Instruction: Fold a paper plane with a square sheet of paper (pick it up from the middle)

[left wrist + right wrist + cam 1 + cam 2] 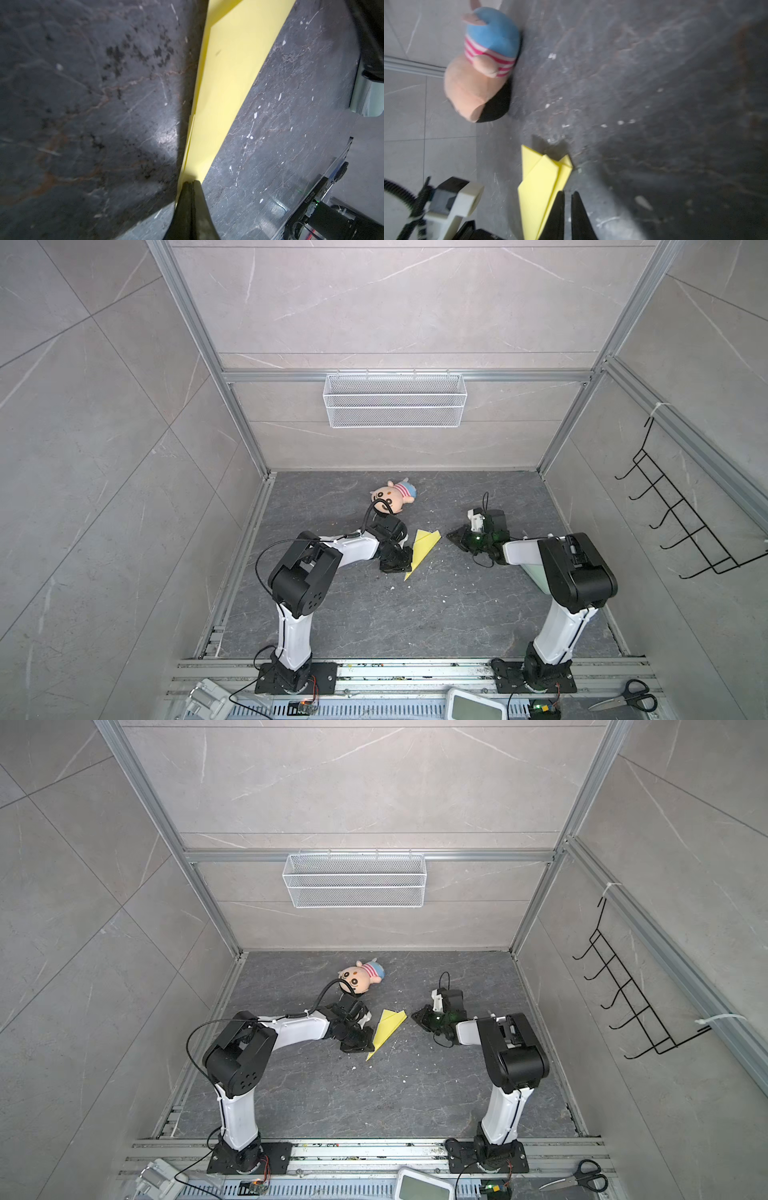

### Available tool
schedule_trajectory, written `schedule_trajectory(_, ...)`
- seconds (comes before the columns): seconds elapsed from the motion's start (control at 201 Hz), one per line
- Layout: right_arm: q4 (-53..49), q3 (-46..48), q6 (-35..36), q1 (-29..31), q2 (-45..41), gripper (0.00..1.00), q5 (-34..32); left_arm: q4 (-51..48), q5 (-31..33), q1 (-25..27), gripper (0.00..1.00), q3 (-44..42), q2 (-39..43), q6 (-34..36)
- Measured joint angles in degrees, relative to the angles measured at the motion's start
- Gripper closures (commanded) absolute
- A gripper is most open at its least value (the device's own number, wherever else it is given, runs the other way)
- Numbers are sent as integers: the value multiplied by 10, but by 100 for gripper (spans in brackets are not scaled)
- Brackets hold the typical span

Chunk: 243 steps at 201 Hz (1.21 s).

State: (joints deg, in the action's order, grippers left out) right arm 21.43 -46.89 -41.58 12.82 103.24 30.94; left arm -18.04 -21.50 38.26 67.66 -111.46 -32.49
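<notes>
Right now, your paper plane (423, 549) lies near the middle of the dark table (436, 614), folded into a slim yellow dart. In both top views its nose points to about 7 o'clock and its wide tail to about 1 o'clock. In the right wrist view the folded flaps at the tail appear to lift a little off the table and cast a shadow behind them.

Your left gripper (190, 184) is clenched, its two fingers pressed flat together. Their tips rest on the plane's narrow end, at about 8 o'clock from the paper's middle in both top views. You cannot tell from these pictures whether any paper is pinched between them.

Your right gripper (568, 193) sits at 3 o'clock from the tail, just beside its corner. Its fingers stand a thin slit apart with nothing between them. Whether one finger touches the paper's edge is unclear.

A plush doll (392, 497) lies on its side at 11 o'clock from the plane, near it but apart, and the left arm's black cable loops across its face. A white wire basket (395, 400) hangs on the back wall at 12 o'clock. A pair of scissors (627, 697) lies at 5 o'clock on the front rail, well apart from everything else.
</notes>
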Motion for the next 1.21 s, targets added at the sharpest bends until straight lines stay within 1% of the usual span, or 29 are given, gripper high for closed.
schedule_trajectory(0.08, -2, -11, 4, 33, -3, 88, 10, 0, 0, 0, 100, 0, 0, 0)
schedule_trajectory(0.219, 3, -21, 0, 85, 23, 88, 29, 0, 0, 0, 100, 0, 0, 2)
schedule_trajectory(0.348, 16, -21, -13, 113, 54, 89, 47, 0, 0, 0, 100, 0, 0, 2)
schedule_trajectory(0.478, 31, -20, -26, 116, 75, 89, 60, 0, 0, 0, 100, 0, 0, 3)
schedule_trajectory(0.747, 35, -12, -28, 115, 88, 88, 55, -13, 1, 2, 100, 0, 2, 14)
schedule_trajectory(0.981, 32, -12, -28, 115, 88, 89, 52, -70, 23, 14, 95, 19, 7, 28)
schedule_trajectory(1.21, 33, -12, -28, 116, 88, 89, 50, -113, 36, 20, 94, 50, 7, 36)
